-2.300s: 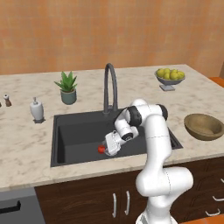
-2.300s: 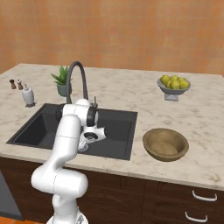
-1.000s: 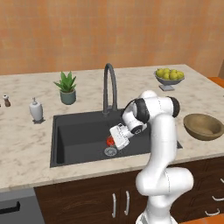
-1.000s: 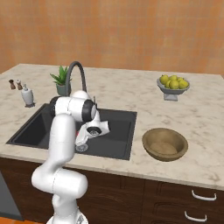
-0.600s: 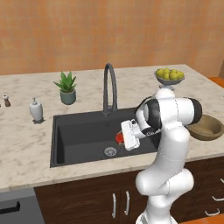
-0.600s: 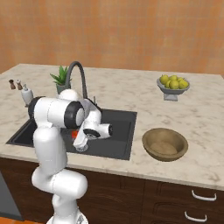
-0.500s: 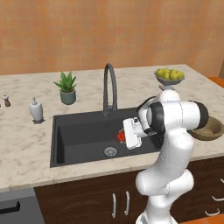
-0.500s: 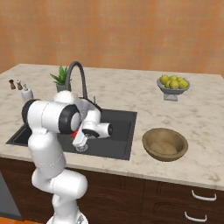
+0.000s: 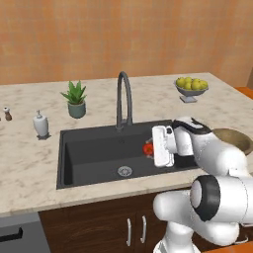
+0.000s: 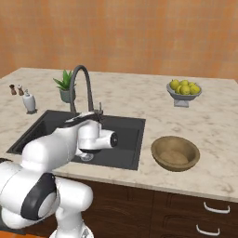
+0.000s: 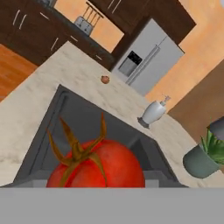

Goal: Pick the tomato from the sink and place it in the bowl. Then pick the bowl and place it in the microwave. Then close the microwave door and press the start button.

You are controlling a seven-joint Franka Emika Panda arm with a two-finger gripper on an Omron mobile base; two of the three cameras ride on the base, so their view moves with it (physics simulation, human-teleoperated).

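With the tomato pinched in the gripper and hanging over the sink, lift it clear of the rim before you swing right, then lower it over the middle of the bowl on the counter.

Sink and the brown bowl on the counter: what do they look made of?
The sink looks like matte black composite or coated metal: dull and even, with a shiny metal drain. The bowl looks wooden: tan-brown, streaked like grain, no gloss. Being rendered, neither is certain.
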